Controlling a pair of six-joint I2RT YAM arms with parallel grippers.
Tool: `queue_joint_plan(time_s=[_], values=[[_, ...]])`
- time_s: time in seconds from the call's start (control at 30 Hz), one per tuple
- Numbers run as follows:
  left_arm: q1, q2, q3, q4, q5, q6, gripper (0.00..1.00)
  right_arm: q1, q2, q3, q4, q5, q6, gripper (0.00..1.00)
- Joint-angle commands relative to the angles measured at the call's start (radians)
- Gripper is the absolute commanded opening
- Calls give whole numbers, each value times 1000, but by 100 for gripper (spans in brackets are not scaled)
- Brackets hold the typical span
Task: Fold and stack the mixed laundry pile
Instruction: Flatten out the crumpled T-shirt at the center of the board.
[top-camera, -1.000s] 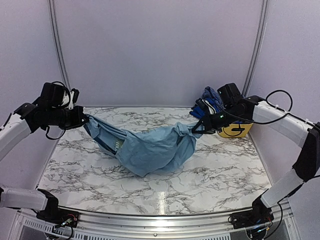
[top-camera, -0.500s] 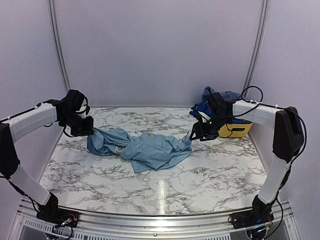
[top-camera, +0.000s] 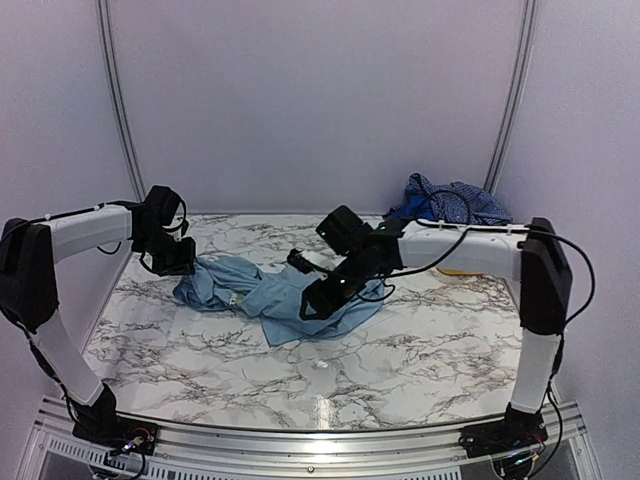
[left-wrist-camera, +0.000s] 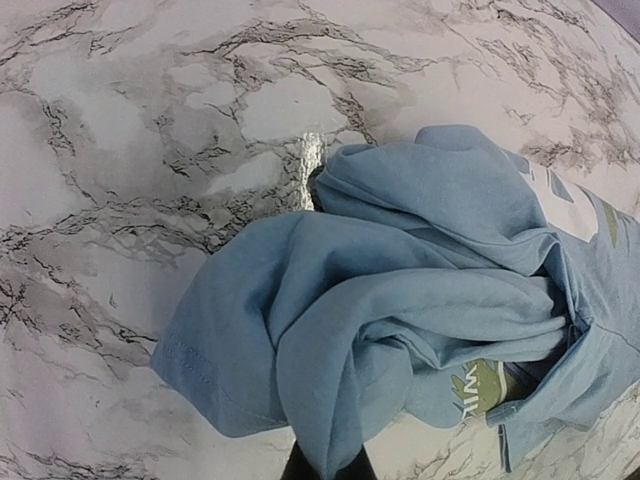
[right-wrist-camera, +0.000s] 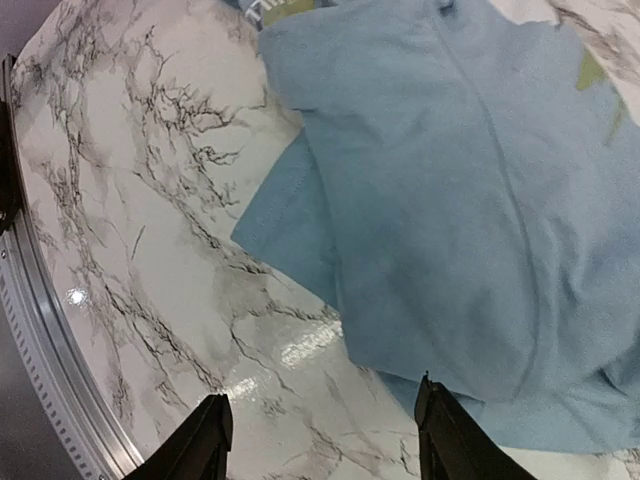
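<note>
The pale sky-blue T-shirt (top-camera: 262, 297) lies crumpled on the marble table, left of centre. My left gripper (top-camera: 180, 262) is shut on a fold at its left end. In the left wrist view the cloth (left-wrist-camera: 400, 300) bunches up out of the gripper (left-wrist-camera: 325, 462), with white and green print (left-wrist-camera: 480, 385) showing. My right gripper (top-camera: 312, 303) hangs open low over the shirt's front edge. In the right wrist view its fingers (right-wrist-camera: 210, 435) straddle bare marble beside the hem (right-wrist-camera: 300, 230), holding nothing. The rest of the laundry pile, a navy-check shirt (top-camera: 455, 200) and a royal-blue piece (top-camera: 400, 212), sits at the back right.
The right arm's white link (top-camera: 470, 240) stretches across the back right and hides most of what stands under the pile. An aluminium rail (top-camera: 320, 435) runs along the table's near edge and shows again in the right wrist view (right-wrist-camera: 25, 330).
My right gripper opened, let go of the T-shirt's right end and swung left over its middle. The left gripper came down and the stretched shirt sank onto the table.
</note>
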Motion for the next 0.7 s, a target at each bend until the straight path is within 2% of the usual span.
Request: queue_joint_plan(time_s=[0.0, 0.2, 0.4, 0.5, 0.6, 0.67], values=[[8, 10, 21, 14, 24, 6, 0, 64, 150, 181, 21, -11, -32, 58], [13, 10, 8, 15, 29, 6, 0, 117, 351, 366, -26, -31, -38, 60], [17, 6, 5, 19, 32, 7, 0, 146, 429, 410, -46, 10, -39, 67], [19, 4, 0, 24, 31, 8, 0, 164, 457, 421, -66, 54, -50, 68], [22, 6, -7, 27, 30, 8, 0, 196, 481, 421, -88, 128, -60, 62], [22, 7, -12, 29, 36, 10, 0, 212, 497, 418, -118, 175, -62, 47]])
